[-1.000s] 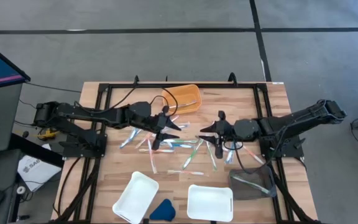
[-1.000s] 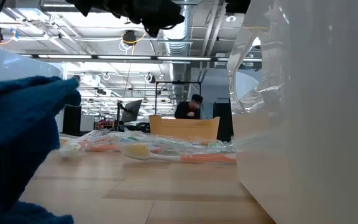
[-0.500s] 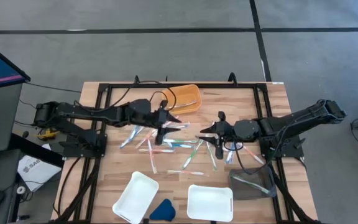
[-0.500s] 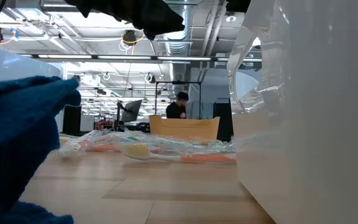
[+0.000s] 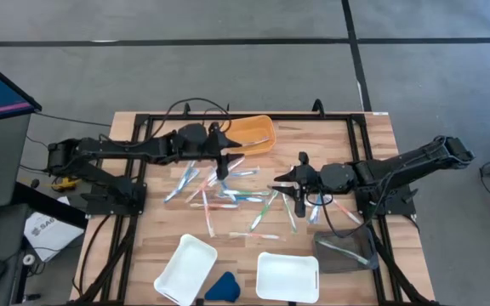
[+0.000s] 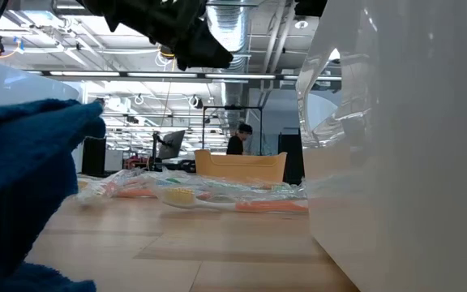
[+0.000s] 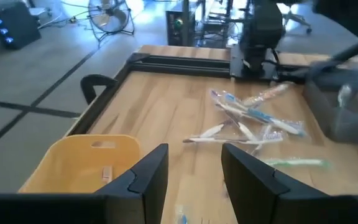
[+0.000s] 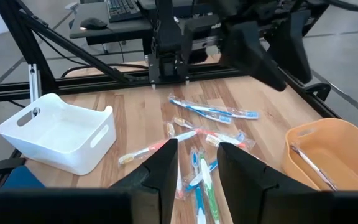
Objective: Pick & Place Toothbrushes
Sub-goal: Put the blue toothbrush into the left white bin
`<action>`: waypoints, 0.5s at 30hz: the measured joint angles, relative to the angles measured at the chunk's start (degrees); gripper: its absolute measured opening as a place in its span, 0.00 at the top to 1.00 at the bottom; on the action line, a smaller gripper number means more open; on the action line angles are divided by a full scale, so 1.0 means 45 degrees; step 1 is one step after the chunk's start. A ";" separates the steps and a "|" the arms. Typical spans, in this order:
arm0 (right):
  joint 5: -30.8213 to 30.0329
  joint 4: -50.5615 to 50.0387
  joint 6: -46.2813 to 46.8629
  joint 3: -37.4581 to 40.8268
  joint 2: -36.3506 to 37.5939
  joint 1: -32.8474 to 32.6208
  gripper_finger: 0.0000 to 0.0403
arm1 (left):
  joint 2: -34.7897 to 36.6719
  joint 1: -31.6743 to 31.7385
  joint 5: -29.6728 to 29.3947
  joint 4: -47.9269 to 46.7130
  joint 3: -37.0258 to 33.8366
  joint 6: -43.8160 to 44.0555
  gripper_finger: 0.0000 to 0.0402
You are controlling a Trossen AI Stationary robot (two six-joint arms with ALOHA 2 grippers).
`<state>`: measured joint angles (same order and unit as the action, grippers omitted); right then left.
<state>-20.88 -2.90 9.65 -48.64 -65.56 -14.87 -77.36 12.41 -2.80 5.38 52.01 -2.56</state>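
Note:
Several toothbrushes [image 5: 232, 197] in blue, green, pink and white lie scattered on the wooden table's middle; they also show in the left wrist view [image 7: 253, 118] and the right wrist view [image 8: 197, 143]. My left gripper [image 5: 222, 170] hangs open above their far-left part, next to the orange tray [image 5: 251, 134], with nothing between its fingers [image 7: 151, 174]. My right gripper [image 5: 286, 189] hangs open over the pile's right side, its gap [image 8: 197, 168] also bare. The orange tray [image 8: 328, 149] holds one toothbrush [image 8: 312, 163].
Two white trays [image 5: 185, 268] [image 5: 286, 276] stand at the near edge with a dark-blue wedge [image 5: 222, 287] between them. A grey tray [image 5: 347, 248] sits at the near right. A black frame [image 5: 143, 123] rims the table. A person stands far behind in the low view [image 6: 237, 139].
My left gripper has swung toward the table's far edge, closer to the orange tray, and has turned a little on the way. Its fingers stay apart. My right arm has kept still. The toothbrushes lie as before.

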 joint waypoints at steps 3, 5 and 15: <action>-0.0002 0.0000 -0.0010 0.0000 0.0000 0.0000 0.73 | 0.0000 0.0054 -0.0839 -0.0017 0.0000 0.0368 0.64; -0.0002 0.0000 -0.0024 0.0000 0.0000 0.0000 0.73 | 0.0000 0.0061 -0.1515 0.0012 0.0000 0.0448 0.64; -0.0033 0.0015 -0.0982 0.0000 0.0000 0.0504 0.73 | 0.0000 0.0347 -0.1983 0.0409 0.0000 -0.0192 0.64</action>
<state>-21.03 -2.83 5.23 -48.64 -65.56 -12.60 -77.36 13.98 -11.72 7.22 52.01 -3.42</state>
